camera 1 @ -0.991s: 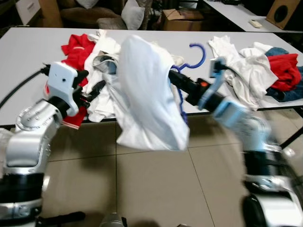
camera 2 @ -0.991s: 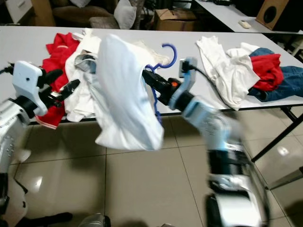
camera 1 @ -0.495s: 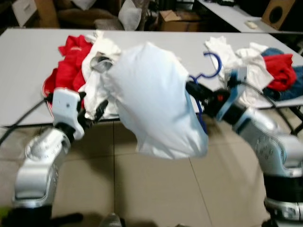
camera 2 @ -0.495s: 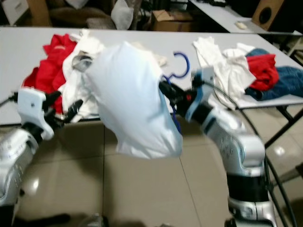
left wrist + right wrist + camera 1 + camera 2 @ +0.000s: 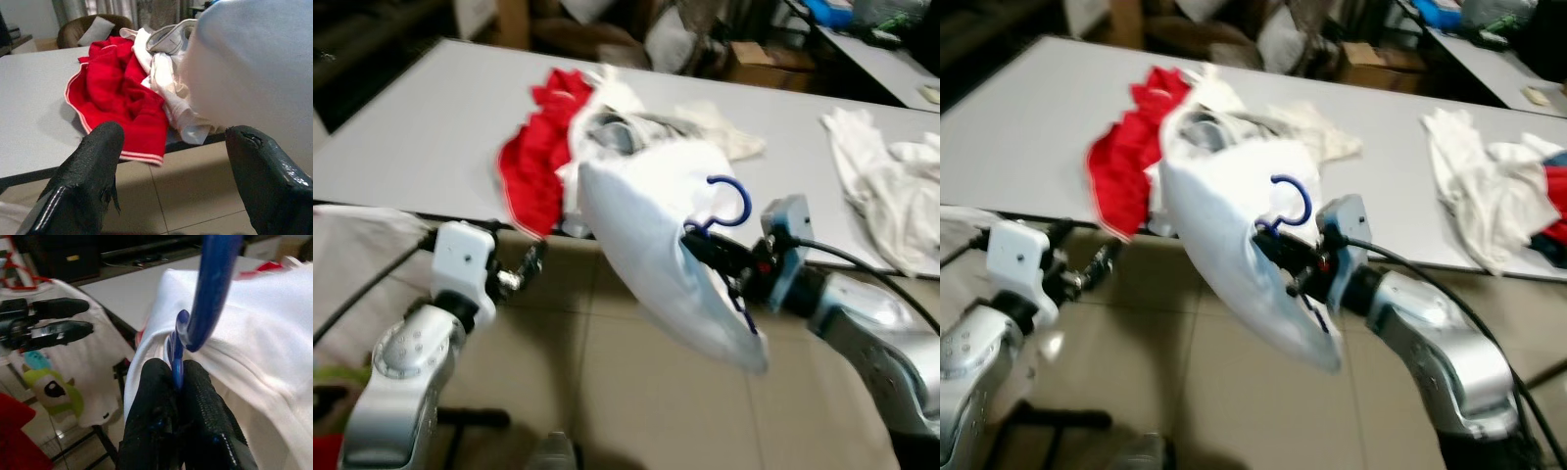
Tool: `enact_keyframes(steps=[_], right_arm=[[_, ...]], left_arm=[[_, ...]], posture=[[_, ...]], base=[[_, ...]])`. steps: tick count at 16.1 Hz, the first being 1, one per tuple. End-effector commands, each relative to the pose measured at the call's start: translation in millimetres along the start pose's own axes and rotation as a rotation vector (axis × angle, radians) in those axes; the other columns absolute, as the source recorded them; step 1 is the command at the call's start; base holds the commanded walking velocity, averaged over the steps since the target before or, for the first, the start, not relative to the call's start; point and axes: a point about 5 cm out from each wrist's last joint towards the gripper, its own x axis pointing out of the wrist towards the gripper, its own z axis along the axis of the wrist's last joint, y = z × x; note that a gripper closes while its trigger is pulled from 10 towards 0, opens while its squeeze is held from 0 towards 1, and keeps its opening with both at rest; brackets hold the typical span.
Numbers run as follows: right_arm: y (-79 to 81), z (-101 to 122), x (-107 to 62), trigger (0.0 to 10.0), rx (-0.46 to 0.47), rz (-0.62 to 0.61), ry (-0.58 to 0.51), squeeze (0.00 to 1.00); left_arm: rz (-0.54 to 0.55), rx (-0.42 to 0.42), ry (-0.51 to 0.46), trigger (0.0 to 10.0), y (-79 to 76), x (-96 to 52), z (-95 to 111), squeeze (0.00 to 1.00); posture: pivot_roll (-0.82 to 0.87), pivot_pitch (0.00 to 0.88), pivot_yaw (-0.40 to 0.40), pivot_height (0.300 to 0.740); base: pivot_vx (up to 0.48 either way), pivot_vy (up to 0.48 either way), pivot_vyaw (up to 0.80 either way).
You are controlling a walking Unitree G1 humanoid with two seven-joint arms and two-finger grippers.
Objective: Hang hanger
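Right gripper (image 5: 176, 377): two long black fingers pinched together on the stem of the blue plastic hanger (image 5: 729, 208), just below its hook; seen from the head camera it sits near the middle of the scene, off the near edge of the long grey table (image 5: 401, 137). Hanger: hook upright and curling over at 12 o'clock above the gripper, held in the air over the tiled floor (image 5: 607, 392), apart from the table top. White T-shirt (image 5: 651, 245): draped on the hanger, bunched around the hook's base, its body sagging toward 5 o'clock below the right gripper and hiding the hanger's lower part. Left gripper (image 5: 171, 161): fingers spread wide with nothing between them, held at 9 o'clock from the T-shirt, just off the table's near edge and clear of the cloth. Heap of clothing on the table at 11 o'clock from the hanger: red garment with white trim (image 5: 538, 162) hanging partly over the table edge, touching a crumpled white garment with a grey collar band (image 5: 617, 127). Second pile of white clothes (image 5: 886, 186): on the table at 2 o'clock, well apart from the first heap. White printed shirt with a green cartoon figure (image 5: 63, 382): hanging beyond the left gripper in the right wrist view.
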Motion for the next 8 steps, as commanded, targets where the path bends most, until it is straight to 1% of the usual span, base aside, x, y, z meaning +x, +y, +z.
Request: enact_keyframes(steps=[1,2,3,5,8], right_arm=[[4.6,1.8,-2.5,10.0,-0.020,0.033,0.006,0.00],[7.8,-1.8,-4.5,10.0,-0.030,0.050,0.024,0.00],[9.1,-4.0,-4.0,10.0,-0.029,0.046,0.032,0.00],[10.6,-9.3,-1.4,10.0,-0.006,0.019,0.046,0.00],[15.7,-22.3,11.1,10.0,-0.006,-0.051,0.048,0.00]], left_arm=[[-0.023,-0.004,0.003,10.0,-2.7,0.2,0.7,0.00],[-0.019,-0.016,0.016,10.0,-2.9,-1.1,-2.0,0.00],[-0.018,-0.008,0.018,10.0,-4.3,-1.5,-2.5,0.00],[-0.015,0.002,0.024,10.0,-7.2,-1.7,-3.0,0.00],[-0.007,-0.038,0.027,10.0,-10.3,1.9,-5.3,0.00]], posture=[[-0.03,0.040,-0.077,0.740],[-0.03,0.040,-0.077,0.740],[-0.02,0.045,-0.076,0.740],[-0.03,0.046,-0.075,0.740],[-0.03,0.049,-0.064,0.740]], base=[[0.000,0.000,0.80],[0.000,0.000,0.80],[0.000,0.000,0.80],[0.000,0.000,0.80],[0.000,0.000,0.80]])
